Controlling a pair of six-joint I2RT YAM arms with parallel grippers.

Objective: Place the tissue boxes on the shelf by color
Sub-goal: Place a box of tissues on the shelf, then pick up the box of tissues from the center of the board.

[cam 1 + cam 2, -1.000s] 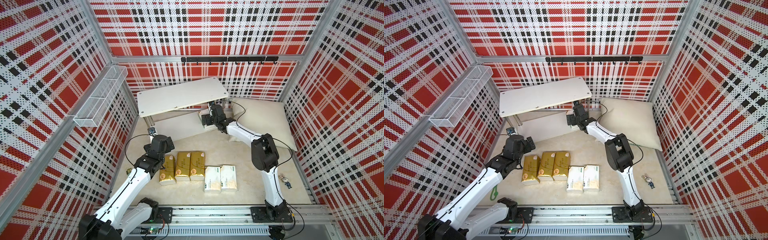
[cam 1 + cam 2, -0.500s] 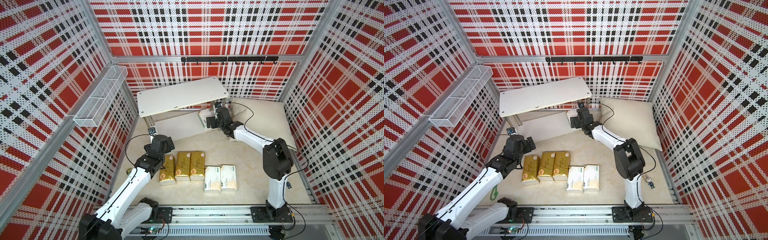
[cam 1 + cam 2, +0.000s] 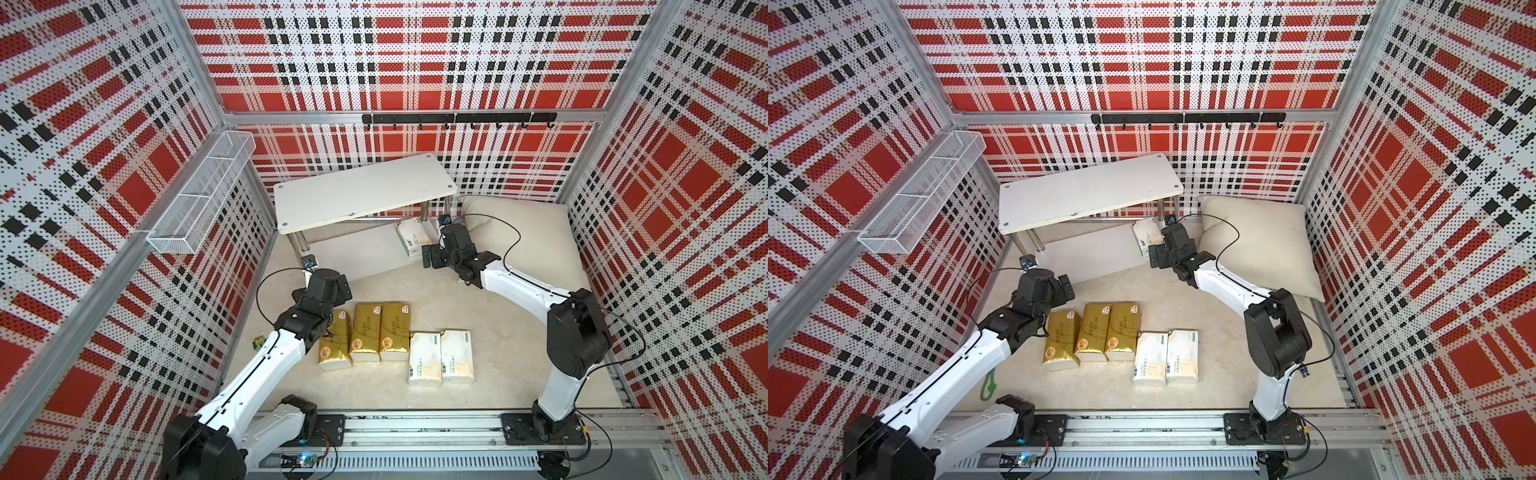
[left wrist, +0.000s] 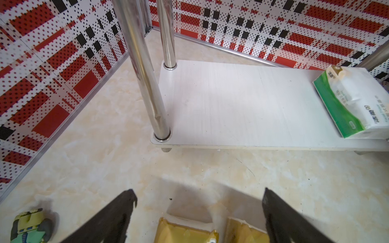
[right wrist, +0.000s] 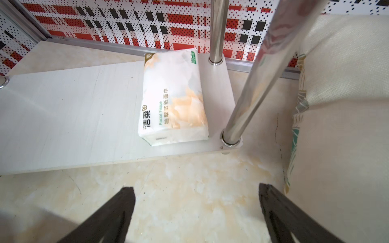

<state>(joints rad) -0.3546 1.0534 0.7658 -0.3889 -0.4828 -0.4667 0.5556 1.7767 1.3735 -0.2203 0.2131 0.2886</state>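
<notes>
Looking down from my console, I take the cream pillow (image 3: 525, 237) first, slumped against the right wall just beside the shelf (image 3: 361, 191). That rack stands at the back, its upper board bare, and one white tissue pack (image 5: 173, 98) lies flat on the lower board at its right end, close to the two chrome legs there.

On the floor nearer the rail I count five more packs in a row: three gold tissue packs (image 3: 365, 330) side by side, touching, then two white tissue packs (image 3: 440, 355) pressed together just right of them and set slightly nearer the rail.

My right gripper (image 5: 196, 210) hangs over bare floor in front of the lower board, fingers spread wide and holding nothing, the shelved pack apart from it. My left gripper (image 4: 199, 212) hovers above the far ends of the gold packs, likewise spread wide and empty.

A small green toy car (image 4: 31, 225) sits on the floor by the left wall.
</notes>
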